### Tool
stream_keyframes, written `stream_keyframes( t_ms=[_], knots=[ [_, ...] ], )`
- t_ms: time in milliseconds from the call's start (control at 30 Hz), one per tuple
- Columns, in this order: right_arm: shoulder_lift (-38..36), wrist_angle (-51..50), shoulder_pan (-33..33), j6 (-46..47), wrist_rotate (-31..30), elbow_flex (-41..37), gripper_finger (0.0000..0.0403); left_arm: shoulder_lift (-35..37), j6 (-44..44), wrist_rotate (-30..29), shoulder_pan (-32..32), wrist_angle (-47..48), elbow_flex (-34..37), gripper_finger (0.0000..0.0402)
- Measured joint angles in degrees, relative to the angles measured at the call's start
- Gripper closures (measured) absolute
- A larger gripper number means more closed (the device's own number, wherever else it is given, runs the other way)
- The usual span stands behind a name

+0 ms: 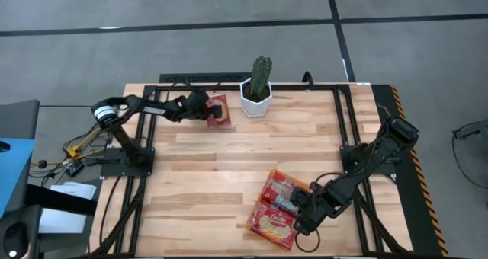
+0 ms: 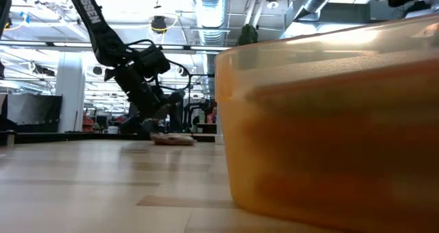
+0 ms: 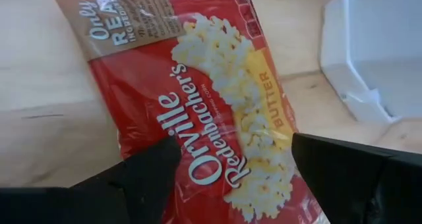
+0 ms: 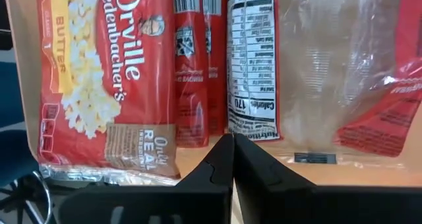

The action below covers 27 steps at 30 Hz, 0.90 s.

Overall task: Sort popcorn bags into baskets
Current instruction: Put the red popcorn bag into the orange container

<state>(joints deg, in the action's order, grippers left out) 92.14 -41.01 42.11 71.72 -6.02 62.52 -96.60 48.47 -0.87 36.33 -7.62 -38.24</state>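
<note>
High view: the left gripper is toward the far edge of the wooden surface, a little left of centre, over a single red popcorn bag lying flat there. Just to the right of that bag stands a white pot holding a green cactus; pot and bag are near but apart. The right gripper is at the near right, at the right side of an orange tray that already holds popcorn bags. A black frame runs along the surface edges.

Low view: the tray's translucent orange wall fills the right half and blocks everything behind it. Far off on the left, the left arm reaches down beside the lone bag on the surface.

Left wrist view: the left gripper's two dark fingers are spread wide, one on each side of the bag, which lies printed side up. The pot's white corner sits just beside it.

Right wrist view: the right gripper's fingers are pressed together, holding nothing, pointing at several bags lying side by side, one with its nutrition panel up.
</note>
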Motion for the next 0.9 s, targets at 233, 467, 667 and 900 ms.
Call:
stream_keyframes(
  t_ms=[233,467,667,900],
  knots=[
    [-1.63,-2.14,-0.34,-7.03,-0.18,-0.02,0.0376,-1.70,0.01,6.12,-4.09,-3.06,0.09,0.0118],
    [-7.13,-10.65,-6.60,-16.65,-4.40,-0.02,0.0384,-1.69,4.06,6.57,-18.69,-1.26,0.08,0.0151],
    [-10.78,-7.49,-14.19,-19.74,-12.87,-0.02,0.0369,-1.45,14.13,4.20,-29.43,-12.95,0.68,0.0158],
    [-5.15,7.70,-19.97,-23.17,-14.59,-0.02,0.0372,6.26,13.26,5.08,-28.65,-12.39,0.55,0.0158]
  ],
)
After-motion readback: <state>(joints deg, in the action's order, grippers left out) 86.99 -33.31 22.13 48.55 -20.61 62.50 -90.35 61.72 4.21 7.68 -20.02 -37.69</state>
